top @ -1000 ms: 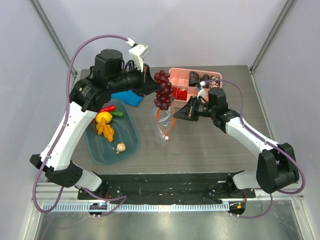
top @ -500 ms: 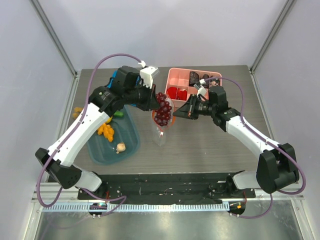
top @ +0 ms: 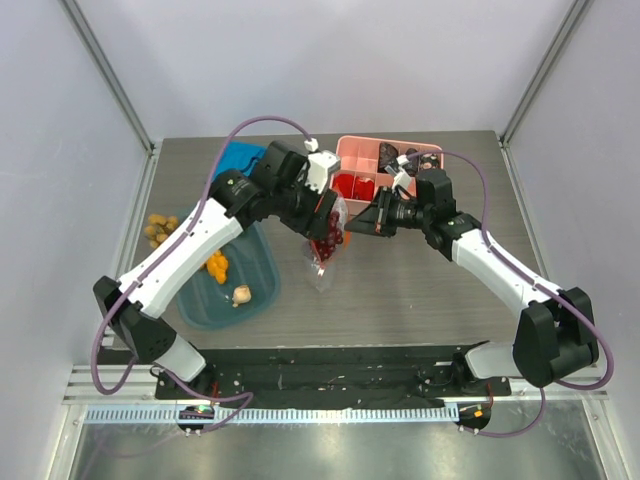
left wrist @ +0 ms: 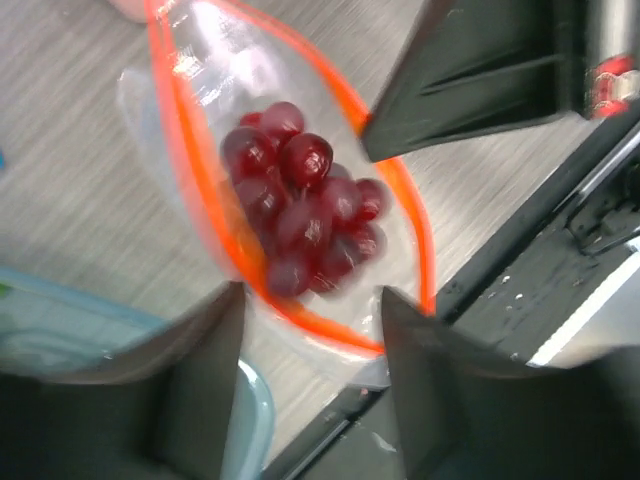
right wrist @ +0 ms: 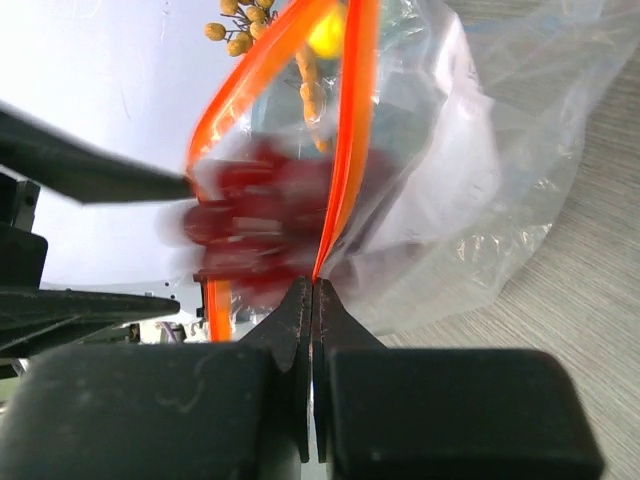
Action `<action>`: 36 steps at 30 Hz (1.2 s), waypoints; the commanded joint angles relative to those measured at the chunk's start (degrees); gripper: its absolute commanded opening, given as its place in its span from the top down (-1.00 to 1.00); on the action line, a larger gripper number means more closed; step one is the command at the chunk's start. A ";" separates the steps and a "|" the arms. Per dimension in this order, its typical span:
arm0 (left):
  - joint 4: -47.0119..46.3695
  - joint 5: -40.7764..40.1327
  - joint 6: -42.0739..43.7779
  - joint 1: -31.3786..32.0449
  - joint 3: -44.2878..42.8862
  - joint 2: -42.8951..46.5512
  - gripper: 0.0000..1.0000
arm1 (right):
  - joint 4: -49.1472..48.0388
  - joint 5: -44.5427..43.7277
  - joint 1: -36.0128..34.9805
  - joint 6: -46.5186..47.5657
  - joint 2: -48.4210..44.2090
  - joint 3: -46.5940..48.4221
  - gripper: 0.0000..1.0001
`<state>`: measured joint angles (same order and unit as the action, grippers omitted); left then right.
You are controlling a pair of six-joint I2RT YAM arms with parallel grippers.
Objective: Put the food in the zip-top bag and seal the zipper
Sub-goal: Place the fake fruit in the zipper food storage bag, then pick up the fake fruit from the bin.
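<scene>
grapes dropped into the bag from the parted left tool, blurred; right tool pinches the zipper.

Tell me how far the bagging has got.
Done: the grape bunch sits inside the zip-top bag. In hand: the right gripper pinches the bag's rim, the left gripper is open above. Left: orange pieces and garlic bulb in the teal tub; zipper unsealed.
</scene>
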<state>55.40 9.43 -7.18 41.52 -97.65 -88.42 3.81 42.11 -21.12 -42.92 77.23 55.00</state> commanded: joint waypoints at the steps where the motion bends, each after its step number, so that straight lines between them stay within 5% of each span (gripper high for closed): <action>1: 2.79 0.40 -0.37 -3.97 -5.27 0.97 -0.51 | 0.05 -0.01 -0.50 2.40 -2.79 3.36 0.98; 7: -1.87 6.65 -4.07 -14.26 -1.68 8.87 -0.91 | 1.28 -0.36 -1.02 3.36 -4.11 3.97 0.99; 14: 3.14 6.40 -2.06 -31.56 6.75 12.48 -0.91 | 1.81 -0.62 -1.20 3.98 -4.28 3.44 0.98; 22: 1.92 -15.87 -0.37 -39.39 15.99 13.80 -0.89 | 2.60 -1.15 -1.11 4.86 -4.28 3.00 0.98; 36: -3.71 -29.02 -5.65 -48.28 20.12 8.62 -0.86 | 3.92 -1.59 -1.11 6.35 -4.90 2.39 0.98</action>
<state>56.31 -11.64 -10.41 -3.79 -78.61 -78.96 8.47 40.99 -21.98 -38.41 74.59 56.47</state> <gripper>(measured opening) 0.918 0.016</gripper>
